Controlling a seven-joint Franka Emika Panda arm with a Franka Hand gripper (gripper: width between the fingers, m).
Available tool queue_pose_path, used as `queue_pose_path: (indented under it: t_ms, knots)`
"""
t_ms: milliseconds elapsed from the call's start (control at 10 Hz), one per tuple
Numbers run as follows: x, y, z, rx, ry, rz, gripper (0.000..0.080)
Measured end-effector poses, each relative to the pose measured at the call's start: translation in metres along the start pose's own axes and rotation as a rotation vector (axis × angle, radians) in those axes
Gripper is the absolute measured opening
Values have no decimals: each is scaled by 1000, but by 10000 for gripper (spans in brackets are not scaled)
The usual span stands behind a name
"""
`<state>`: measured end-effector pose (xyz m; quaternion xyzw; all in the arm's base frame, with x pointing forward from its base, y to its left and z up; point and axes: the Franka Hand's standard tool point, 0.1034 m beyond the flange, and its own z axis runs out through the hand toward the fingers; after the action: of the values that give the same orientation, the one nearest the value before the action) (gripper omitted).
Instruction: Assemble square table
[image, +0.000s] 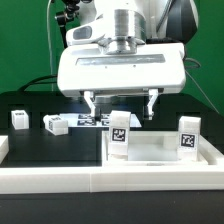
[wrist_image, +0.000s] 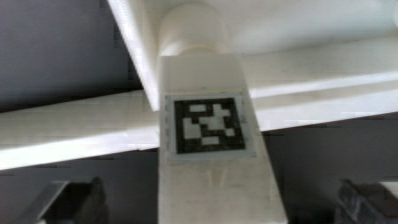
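The jaws stand open, one on either side of an upright leg (image: 119, 135) that stands on the slab (image: 160, 152), near and toward the exterior view's right. Lower them centred, close squarely on the leg's flat sides, and keep it vertical while seating it.

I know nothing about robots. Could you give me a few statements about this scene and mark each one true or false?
1. The gripper is clamped on the square slab. False: it is open, over an upright leg.
2. A second leg stands upright on the slab. True.
3. All four legs are on the slab. False: a third leg and a fourth leg sit on the black table.
4. The upright leg carries a black-and-white tag. True.
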<state>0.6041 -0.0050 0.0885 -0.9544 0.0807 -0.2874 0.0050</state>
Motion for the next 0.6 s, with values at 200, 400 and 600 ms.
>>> queue_pose_path:
  t_ms: [200,400,600]
  knots:
    - [6,-1,-5,14,-30,1,649]
    - [15,4,-11,12,-19,9,649]
    - [13,3,-11,15,-32,9,649]
